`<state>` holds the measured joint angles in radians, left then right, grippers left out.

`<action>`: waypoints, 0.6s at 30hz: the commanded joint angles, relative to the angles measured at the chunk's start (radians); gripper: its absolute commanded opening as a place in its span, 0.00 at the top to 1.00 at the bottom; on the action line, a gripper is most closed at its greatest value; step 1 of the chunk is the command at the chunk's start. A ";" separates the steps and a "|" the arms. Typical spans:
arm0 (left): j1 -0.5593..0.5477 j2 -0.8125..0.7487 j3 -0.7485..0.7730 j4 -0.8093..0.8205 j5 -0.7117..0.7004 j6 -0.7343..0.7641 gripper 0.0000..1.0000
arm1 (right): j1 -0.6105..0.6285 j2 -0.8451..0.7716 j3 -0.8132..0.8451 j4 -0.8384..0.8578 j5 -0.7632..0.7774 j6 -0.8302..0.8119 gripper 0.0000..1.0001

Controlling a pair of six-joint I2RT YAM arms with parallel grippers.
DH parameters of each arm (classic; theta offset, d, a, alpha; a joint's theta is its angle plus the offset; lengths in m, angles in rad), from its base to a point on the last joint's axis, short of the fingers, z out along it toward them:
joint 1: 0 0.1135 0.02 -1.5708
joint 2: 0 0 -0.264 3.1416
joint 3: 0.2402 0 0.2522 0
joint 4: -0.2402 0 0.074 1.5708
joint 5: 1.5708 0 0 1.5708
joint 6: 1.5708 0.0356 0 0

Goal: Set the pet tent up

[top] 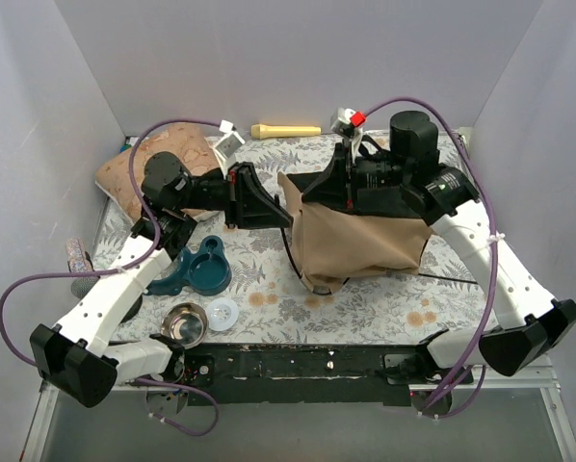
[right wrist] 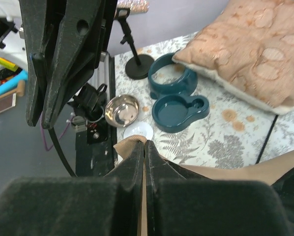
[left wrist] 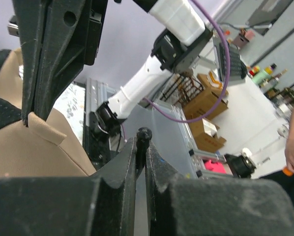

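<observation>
The left end effector [left wrist: 142,145] clamps the pet tent's [top: 360,245] black pole tip [left wrist: 144,133] and the right end effector [right wrist: 145,147] pinches its fabric hem [right wrist: 130,146], so pulling apart could slip either shallow grip.

We see the pet tent [top: 360,245], a large tan fabric shell with black trim, lying slack and unerected at the middle-right of the floral bench [top: 269,298]. Its cloth hangs in a crumpled, roughly rectangular sheet, with the upper left corner lifted and the lower edge resting on the bench. That tan corner is pinched between the closed fingers of the right hand [right wrist: 144,143]. A thin black flexible pole [top: 294,262] curves down along the shell's left edge. Its knobbed tip sits in the narrow gap of the left hand [left wrist: 141,142], just beside the raised corner.
</observation>
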<state>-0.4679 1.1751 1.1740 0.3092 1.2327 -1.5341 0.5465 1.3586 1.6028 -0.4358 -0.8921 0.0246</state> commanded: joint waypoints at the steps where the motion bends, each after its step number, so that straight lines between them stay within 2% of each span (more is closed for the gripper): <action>1: -0.083 -0.006 -0.066 -0.264 0.090 0.129 1.00 | 0.013 -0.121 -0.079 0.186 0.002 -0.011 0.99; 6: -0.155 -0.022 -0.142 -0.393 0.080 0.215 1.00 | 0.020 -0.194 -0.188 0.180 0.024 -0.022 0.99; 11: -0.219 0.006 -0.146 -0.542 0.051 0.333 1.00 | 0.020 -0.225 -0.256 0.224 0.028 -0.032 0.99; 18: -0.261 0.047 -0.134 -0.553 0.044 0.336 1.00 | 0.020 -0.217 -0.251 0.256 0.051 -0.002 0.99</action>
<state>-0.6861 1.1755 1.0729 -0.0269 1.2190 -1.1740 0.5758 1.1675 1.3083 -0.4240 -0.8883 0.0032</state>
